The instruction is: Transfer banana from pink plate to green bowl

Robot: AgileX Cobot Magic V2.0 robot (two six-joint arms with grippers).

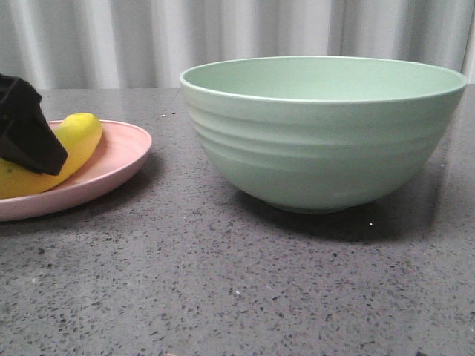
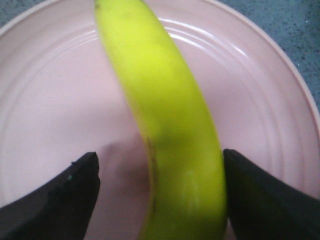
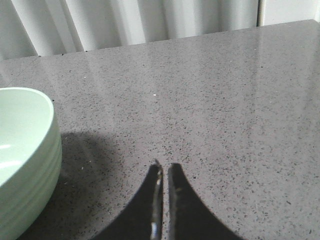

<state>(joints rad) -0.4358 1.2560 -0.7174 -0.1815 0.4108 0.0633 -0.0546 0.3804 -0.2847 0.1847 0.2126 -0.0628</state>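
Speckled grey stone tabletop [image 1: 223,297] fills the foreground, bare up to the two dishes. One large, deep, pale mint-green ridged bowl [image 1: 323,141] stands on it; nothing lies between it and the single shallow pale pink plastic plate [image 1: 111,167] to its left, the two apart. One smooth bright yellow curved banana [image 2: 165,130] lies on that plate, not in the bowl. Over it the black left gripper [image 2: 160,195] is spread wide, one finger on each side of the fruit, neither clearly pressing it. Right of the bowl, the right gripper [image 3: 164,172] hangs over the table with fingertips pinched together, holding nothing. Pale pleated curtain [image 1: 237,37] hangs behind.
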